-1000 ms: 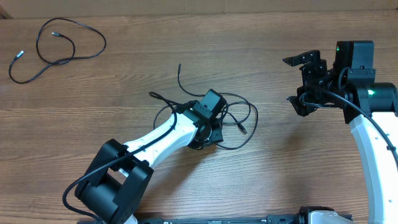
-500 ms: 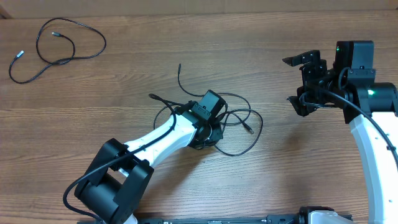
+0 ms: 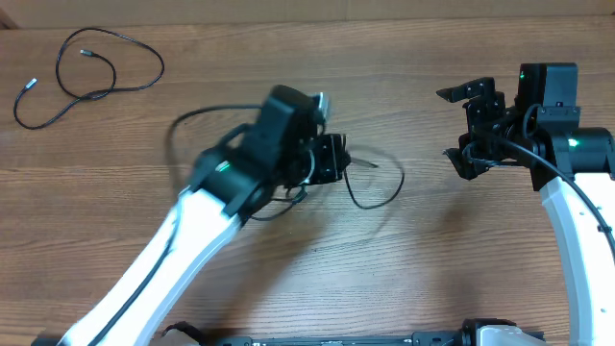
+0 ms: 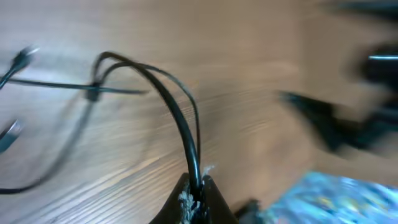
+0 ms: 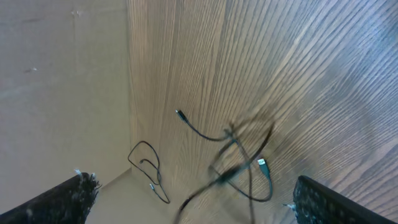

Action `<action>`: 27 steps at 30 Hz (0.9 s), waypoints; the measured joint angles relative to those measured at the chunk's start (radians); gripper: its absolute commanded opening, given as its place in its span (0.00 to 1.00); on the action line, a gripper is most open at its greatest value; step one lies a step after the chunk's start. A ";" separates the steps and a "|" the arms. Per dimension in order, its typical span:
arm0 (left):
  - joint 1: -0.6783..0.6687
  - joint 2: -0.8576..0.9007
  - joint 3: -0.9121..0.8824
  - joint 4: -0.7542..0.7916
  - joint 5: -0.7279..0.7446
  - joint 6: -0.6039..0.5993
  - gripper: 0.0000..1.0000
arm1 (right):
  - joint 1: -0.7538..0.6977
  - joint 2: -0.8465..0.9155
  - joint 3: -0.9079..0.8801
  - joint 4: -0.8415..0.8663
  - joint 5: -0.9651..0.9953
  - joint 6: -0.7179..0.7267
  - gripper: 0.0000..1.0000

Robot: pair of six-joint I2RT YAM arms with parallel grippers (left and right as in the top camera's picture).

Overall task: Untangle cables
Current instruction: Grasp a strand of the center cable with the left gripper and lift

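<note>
My left gripper (image 3: pixel 334 160) is lifted above the table's middle and shut on the cables (image 3: pixel 377 185), thin black cords that hang from it in blurred loops. The left wrist view shows two black strands (image 4: pixel 180 115) arching up from the pinched jaws of that gripper (image 4: pixel 198 198). A silvery plug (image 5: pixel 262 165) dangles from the bundle in the right wrist view. One more black cable (image 3: pixel 88 75) lies apart in loose loops at the far left. At the right, my right gripper (image 3: pixel 469 123) stands open and empty, well away from the bundle, with one fingertip (image 5: pixel 68 198) at each lower corner of its view.
The wooden table (image 3: pixel 432 259) ends at its far edge against a plain wall (image 5: pixel 62 74). The lone cable (image 5: pixel 149 169) lies near that far left corner. A blue blur (image 4: pixel 336 199) sits at the lower right of the left wrist view.
The left gripper has shut on the cable bundle and risen sharply up, dragging the loops off the table. The right arm and the far-left cable have not moved.
</note>
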 measured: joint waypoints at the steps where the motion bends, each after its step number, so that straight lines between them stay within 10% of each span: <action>1: 0.000 -0.031 0.010 0.001 0.003 0.004 0.04 | 0.000 0.000 0.000 0.000 0.000 0.000 1.00; 27: 0.000 -0.380 0.049 0.034 -0.183 -0.043 0.04 | 0.000 0.000 0.000 0.000 0.000 0.000 1.00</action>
